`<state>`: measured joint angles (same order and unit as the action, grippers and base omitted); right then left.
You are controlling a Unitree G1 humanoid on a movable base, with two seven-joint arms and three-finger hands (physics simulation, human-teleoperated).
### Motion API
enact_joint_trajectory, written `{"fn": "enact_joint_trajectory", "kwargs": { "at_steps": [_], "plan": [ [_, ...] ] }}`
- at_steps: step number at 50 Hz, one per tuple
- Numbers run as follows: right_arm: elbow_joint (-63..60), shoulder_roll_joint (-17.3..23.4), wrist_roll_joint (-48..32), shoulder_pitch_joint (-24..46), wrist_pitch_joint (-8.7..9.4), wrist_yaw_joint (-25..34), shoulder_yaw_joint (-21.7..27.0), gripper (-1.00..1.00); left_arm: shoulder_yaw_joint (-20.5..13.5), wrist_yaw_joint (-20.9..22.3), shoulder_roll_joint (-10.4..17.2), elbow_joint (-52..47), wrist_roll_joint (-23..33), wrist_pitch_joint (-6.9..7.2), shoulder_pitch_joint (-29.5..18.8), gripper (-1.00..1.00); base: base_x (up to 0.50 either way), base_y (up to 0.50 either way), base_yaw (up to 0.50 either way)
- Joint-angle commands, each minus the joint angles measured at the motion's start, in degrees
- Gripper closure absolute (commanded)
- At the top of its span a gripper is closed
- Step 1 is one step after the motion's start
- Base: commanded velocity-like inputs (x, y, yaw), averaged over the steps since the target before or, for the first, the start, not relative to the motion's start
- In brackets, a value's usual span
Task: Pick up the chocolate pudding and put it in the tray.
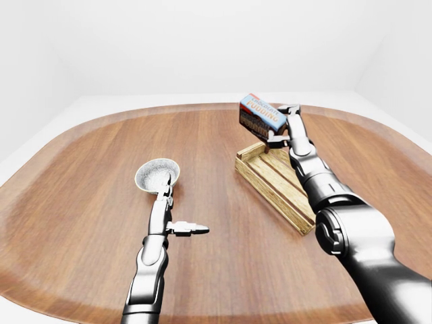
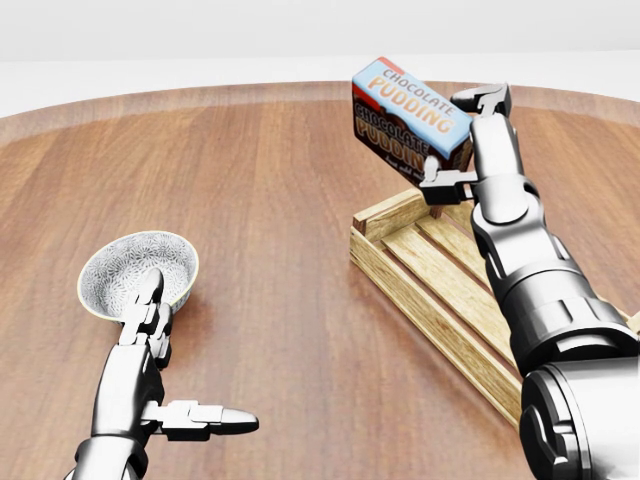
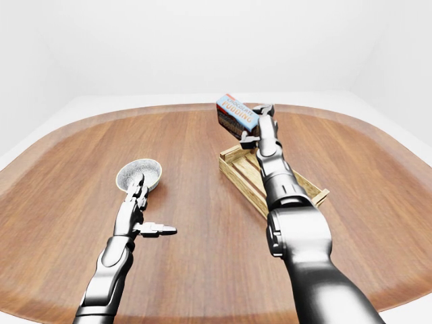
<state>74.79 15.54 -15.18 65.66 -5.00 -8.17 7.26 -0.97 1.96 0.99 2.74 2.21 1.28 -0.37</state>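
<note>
A patterned white bowl (image 2: pixel 138 273) sits at the lower left of the head view on the round wooden table (image 2: pixel 270 200), upright.
</note>
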Motion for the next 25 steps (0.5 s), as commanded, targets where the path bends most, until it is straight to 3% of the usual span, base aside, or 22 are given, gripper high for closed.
{"fn": "enact_joint_trajectory", "kwargs": {
  "at_steps": [1,25],
  "plan": [
    [-0.12,0.21,2.34,-1.87,0.0,-0.52,0.89,1.0,-0.19,0.65,-0.01,-0.61,-0.82,-0.35,0.2,-1.0,0.0,0.0,0.0],
    [0.61,1.62,2.72,-6.61,0.0,-1.3,1.72,1.0,-0.29,0.52,-0.01,0.95,-0.92,-1.25,-0.35,-1.0,0.0,0.0,0.0]
  ]
}}
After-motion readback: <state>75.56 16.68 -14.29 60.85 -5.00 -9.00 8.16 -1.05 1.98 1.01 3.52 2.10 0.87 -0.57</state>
